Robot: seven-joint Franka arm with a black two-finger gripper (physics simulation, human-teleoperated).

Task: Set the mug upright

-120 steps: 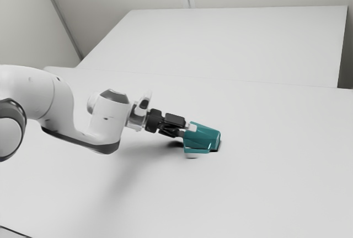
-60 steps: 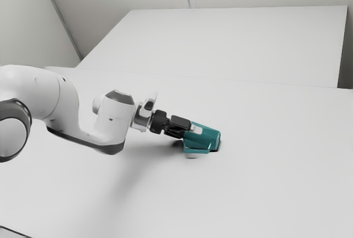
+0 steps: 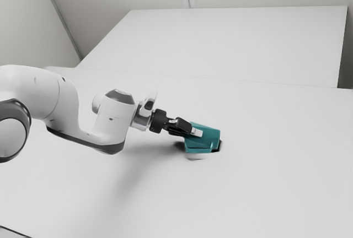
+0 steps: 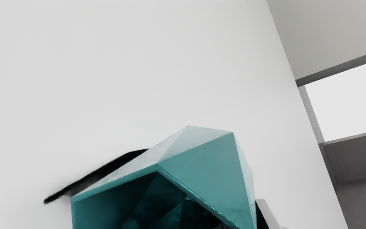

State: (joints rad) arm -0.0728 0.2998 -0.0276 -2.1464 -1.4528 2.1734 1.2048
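The teal faceted mug (image 3: pixel 207 140) lies on its side on the white table, its mouth facing my hand. My gripper (image 3: pixel 194 133) is at the mouth end, with a light fingertip against the mug's outer wall. In the wrist view, the mug (image 4: pixel 205 171) shows its dark interior and angular rim. There the gripper (image 4: pixel 245 220) has one finger outside the wall and a small dark part of the other inside the mouth, the wall pinched between them. Most of the inner finger is hidden by the mug.
The white table (image 3: pixel 265 194) spreads around the mug, and a dark shadow runs beside it. A large white panel (image 3: pixel 231 45) stands beyond the table's far edge. Past the table edge, the wrist view shows a window-like bright opening (image 4: pixel 351 101).
The fingers have come together onto the mug's wall, after the hand moved a little toward the exterior view's right. The mug has rolled slightly, and its lower side looks different.
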